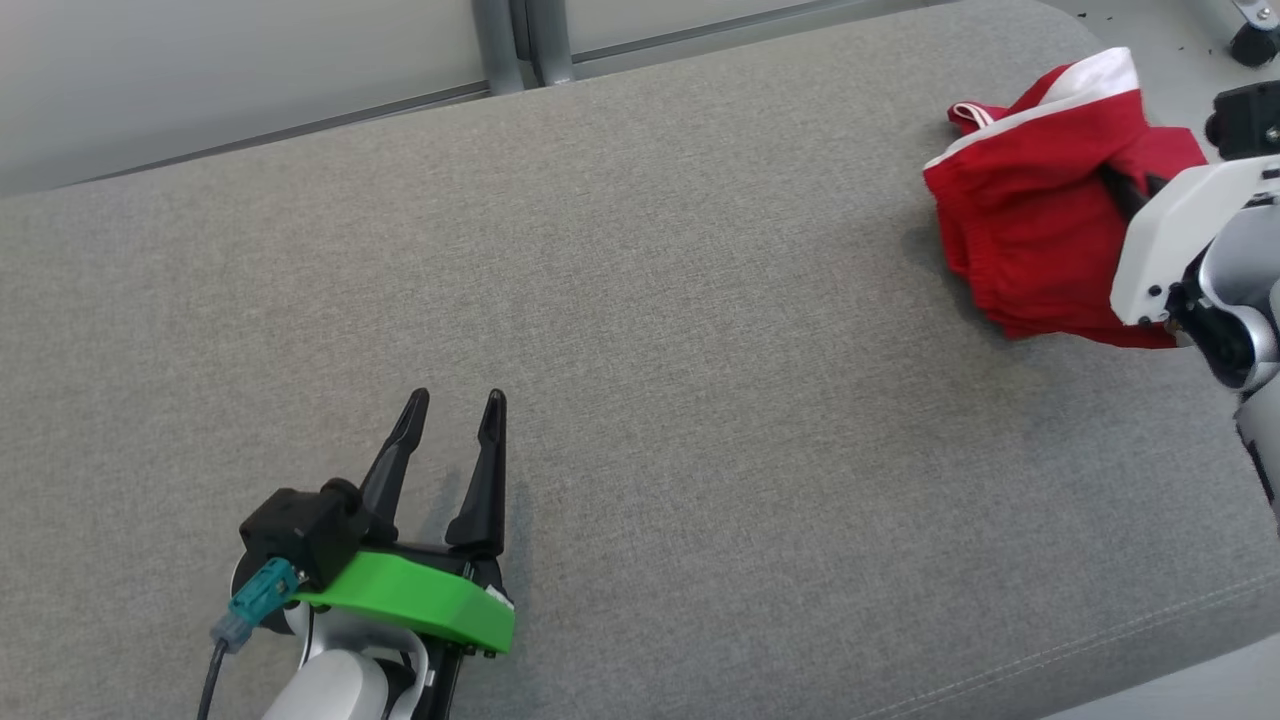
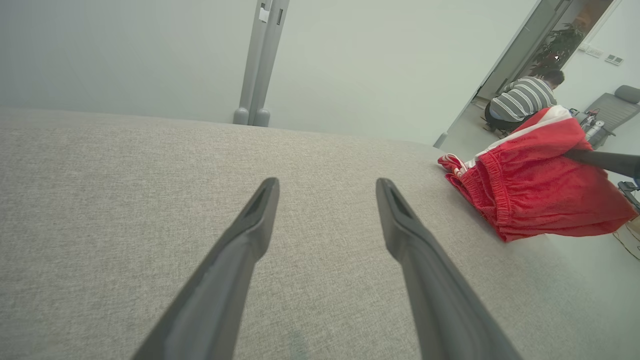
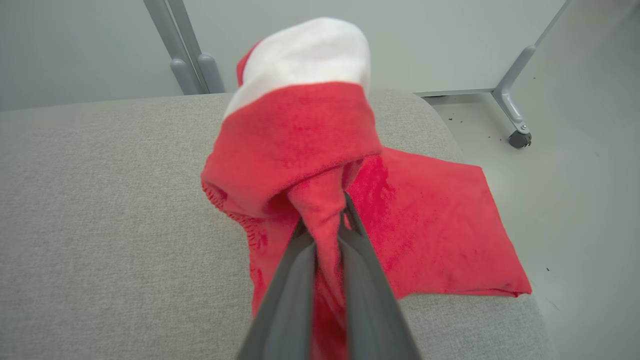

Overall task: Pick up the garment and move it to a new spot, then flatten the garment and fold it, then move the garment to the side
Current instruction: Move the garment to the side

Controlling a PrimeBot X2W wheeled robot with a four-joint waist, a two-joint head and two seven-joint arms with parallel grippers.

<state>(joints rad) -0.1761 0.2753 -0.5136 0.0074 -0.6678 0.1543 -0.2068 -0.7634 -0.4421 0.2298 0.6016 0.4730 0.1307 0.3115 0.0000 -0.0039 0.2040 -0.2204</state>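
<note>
— Holding anything, the right pincer?
— Yes, clenched on the red-and-white cloth garment, upper right of the frame, on the grey fabric table; left pincer released, lower left.

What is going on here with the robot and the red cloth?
A two-armed robot is working on a red garment on a grey cushion. Its right tool is shut on a pinch of the garment near the cushion's right end, so part of the cloth is bunched up and the rest lies on the cushion. The left tool is open and holds nothing, well apart from the garment. The garment is already folded.
</note>
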